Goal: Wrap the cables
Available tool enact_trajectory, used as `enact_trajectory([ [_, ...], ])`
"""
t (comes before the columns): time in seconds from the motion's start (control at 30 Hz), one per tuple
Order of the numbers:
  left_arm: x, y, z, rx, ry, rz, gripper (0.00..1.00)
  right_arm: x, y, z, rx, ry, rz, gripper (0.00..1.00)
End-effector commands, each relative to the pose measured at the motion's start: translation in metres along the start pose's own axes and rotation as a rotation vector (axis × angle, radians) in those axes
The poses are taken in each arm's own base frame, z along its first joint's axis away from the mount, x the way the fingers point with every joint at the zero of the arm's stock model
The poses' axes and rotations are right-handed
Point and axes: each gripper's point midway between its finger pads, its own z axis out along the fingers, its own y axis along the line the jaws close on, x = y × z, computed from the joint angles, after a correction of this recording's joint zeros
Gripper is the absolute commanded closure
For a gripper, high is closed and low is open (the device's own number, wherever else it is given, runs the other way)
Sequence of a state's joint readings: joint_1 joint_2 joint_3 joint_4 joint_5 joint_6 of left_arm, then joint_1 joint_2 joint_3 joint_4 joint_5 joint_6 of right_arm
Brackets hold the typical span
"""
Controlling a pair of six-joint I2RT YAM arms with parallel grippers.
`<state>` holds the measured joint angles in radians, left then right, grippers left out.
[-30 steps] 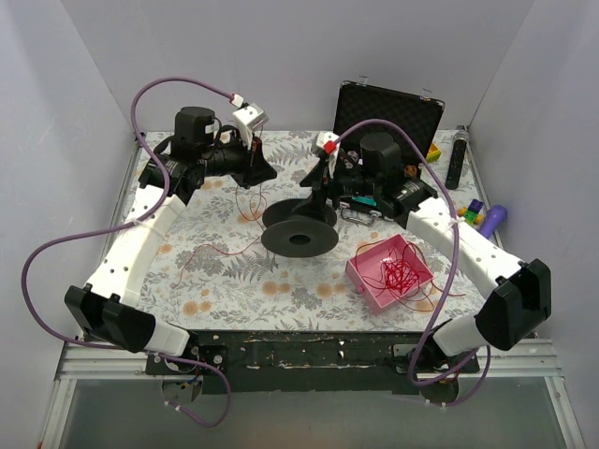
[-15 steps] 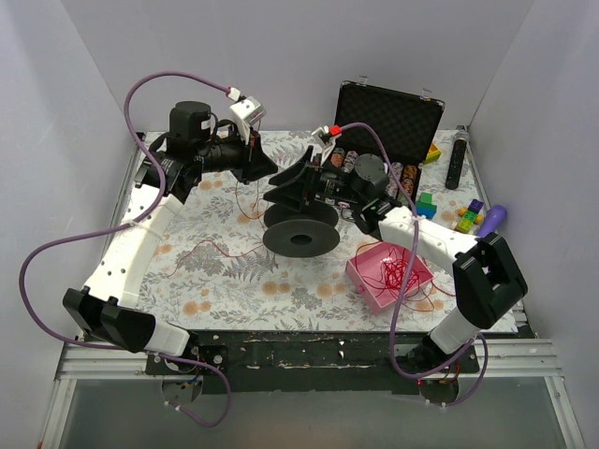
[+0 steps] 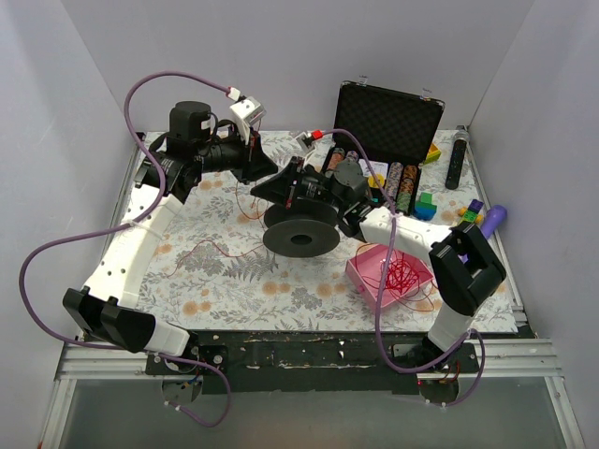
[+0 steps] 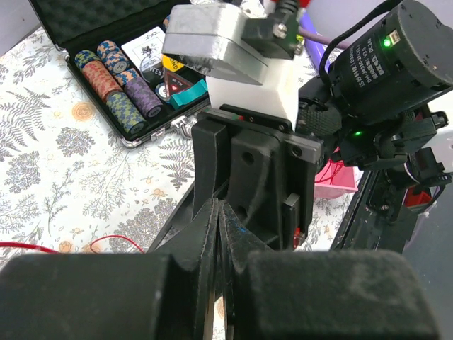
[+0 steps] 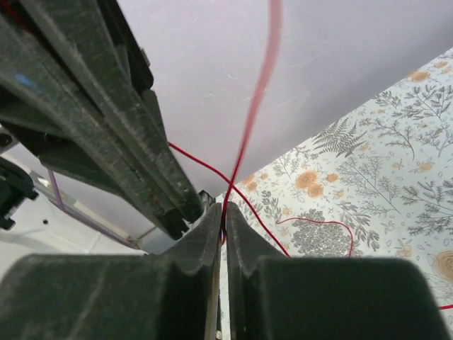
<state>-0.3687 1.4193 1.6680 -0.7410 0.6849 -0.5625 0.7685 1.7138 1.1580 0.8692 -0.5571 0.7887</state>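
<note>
The cables are thin red strands. One loose strand [image 3: 213,248] lies on the floral table, and a tangle [image 3: 401,271] fills the pink tray [image 3: 367,281]. My left gripper [image 3: 262,174] hangs shut at the back left above the black spool [image 3: 299,239], with a red strand [image 3: 249,198] dangling from its tips. My right gripper [image 3: 258,187] reaches left across the spool and meets it tip to tip. In the right wrist view its jaws [image 5: 224,225] are shut on a red strand [image 5: 253,99] that runs upward. The left gripper's fingers [image 5: 106,120] show beside it.
An open black case [image 3: 388,117] holding poker chips [image 4: 117,88] stands at the back right. Toy blocks [image 3: 468,215], a purple object [image 3: 493,218] and a black bar [image 3: 458,159] lie along the right edge. Purple arm cables [image 3: 140,94] loop overhead.
My right arm swung left over the spool to the left gripper, and its jaws went from open to shut on the red strand. The left arm hardly moved.
</note>
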Motion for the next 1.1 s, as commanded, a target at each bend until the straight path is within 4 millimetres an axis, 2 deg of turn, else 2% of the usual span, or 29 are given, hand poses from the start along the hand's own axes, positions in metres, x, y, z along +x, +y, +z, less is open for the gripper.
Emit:
enact_trajectory([
  [0.0, -0.015, -0.012, -0.016, 0.002, -0.036, 0.050, 1.00, -0.034, 0.023, 0.002, -0.043, -0.080, -0.083, 0.99],
  [0.07, -0.013, -0.009, -0.018, -0.025, -0.026, 0.069, 1.00, -0.033, 0.013, -0.008, 0.018, -0.065, -0.107, 0.99],
  [0.2, 0.001, -0.001, -0.026, -0.071, 0.030, 0.142, 1.00, -0.038, -0.008, -0.044, 0.176, -0.009, -0.240, 0.99],
  [0.23, 0.007, -0.001, -0.027, -0.069, 0.051, 0.169, 0.91, -0.039, -0.015, -0.052, 0.228, 0.033, -0.297, 0.99],
  [0.33, 0.033, 0.001, -0.032, -0.046, 0.145, 0.250, 0.35, -0.037, -0.028, -0.076, 0.361, 0.188, -0.469, 0.99],
  [0.4, 0.051, 0.007, -0.036, -0.063, 0.216, 0.280, 0.16, -0.041, -0.030, -0.087, 0.408, 0.246, -0.554, 0.99],
  [0.47, 0.064, 0.019, -0.042, -0.119, 0.282, 0.299, 0.07, -0.045, -0.028, -0.094, 0.423, 0.312, -0.647, 0.99],
  [0.57, 0.073, 0.033, -0.049, -0.182, 0.334, 0.338, 0.02, -0.044, -0.028, -0.104, 0.445, 0.435, -0.768, 0.99],
  [0.63, 0.080, 0.039, -0.054, -0.205, 0.377, 0.366, 0.02, -0.050, -0.029, -0.107, 0.484, 0.481, -0.816, 0.99],
  [0.8, 0.115, 0.043, -0.072, -0.175, 0.547, 0.439, 0.02, -0.064, -0.044, -0.119, 0.625, 0.577, -0.906, 0.99],
  [0.9, 0.137, 0.043, -0.086, -0.158, 0.644, 0.455, 0.02, -0.069, -0.062, -0.132, 0.753, 0.645, -0.940, 0.99],
  [0.97, 0.150, 0.048, -0.095, -0.182, 0.705, 0.449, 0.02, -0.081, -0.075, -0.145, 0.884, 0.671, -0.948, 0.99],
  [1.07, 0.170, 0.055, -0.103, -0.207, 0.787, 0.437, 0.02, -0.090, -0.089, -0.160, 0.991, 0.711, -0.906, 0.99],
])
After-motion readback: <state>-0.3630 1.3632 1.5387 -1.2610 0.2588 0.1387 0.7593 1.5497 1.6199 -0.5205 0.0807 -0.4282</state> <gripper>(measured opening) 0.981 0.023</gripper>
